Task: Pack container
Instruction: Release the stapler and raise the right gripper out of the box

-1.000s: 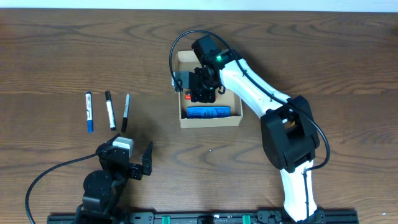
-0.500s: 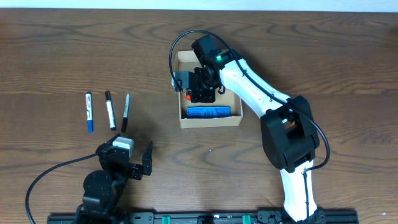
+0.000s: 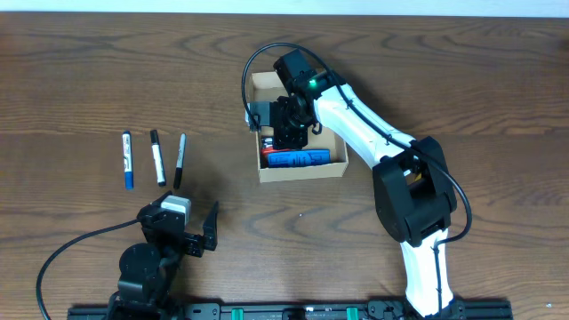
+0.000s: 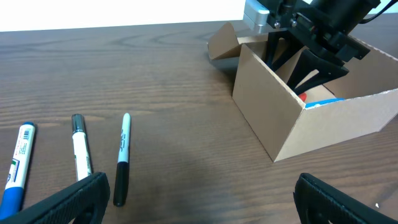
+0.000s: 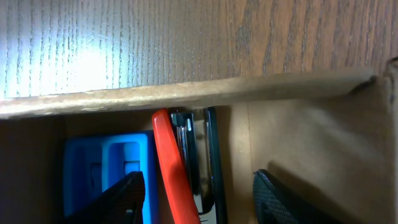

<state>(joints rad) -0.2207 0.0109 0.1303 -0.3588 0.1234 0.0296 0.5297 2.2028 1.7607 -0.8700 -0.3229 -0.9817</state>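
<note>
The container (image 3: 302, 172) is a tan cardboard box (image 4: 292, 118) standing open near the table's middle, its flap lid (image 4: 222, 45) folded back on the far side. My right gripper (image 3: 286, 133) reaches down inside it. In the right wrist view its jaws (image 5: 199, 193) stand apart on either side of a red and black stapler (image 5: 171, 162), touching neither side of it. A blue item (image 5: 118, 168) lies beside the stapler against the box wall (image 5: 186, 93). My left gripper (image 3: 182, 227) hovers wide open and holds nothing (image 4: 199, 199), near the front left.
Three pens lie side by side left of the box: a blue-capped marker (image 3: 127, 160), a white marker with a black cap (image 3: 157, 157) and a thin black pen (image 3: 180, 160). They show ahead of my left fingers: blue marker (image 4: 17, 168), white marker (image 4: 79, 149), black pen (image 4: 122, 158).
The box's front wall and the blue item inside have shifted slightly toward the far side. My right gripper stays down in the box. The left arm has not moved.
</note>
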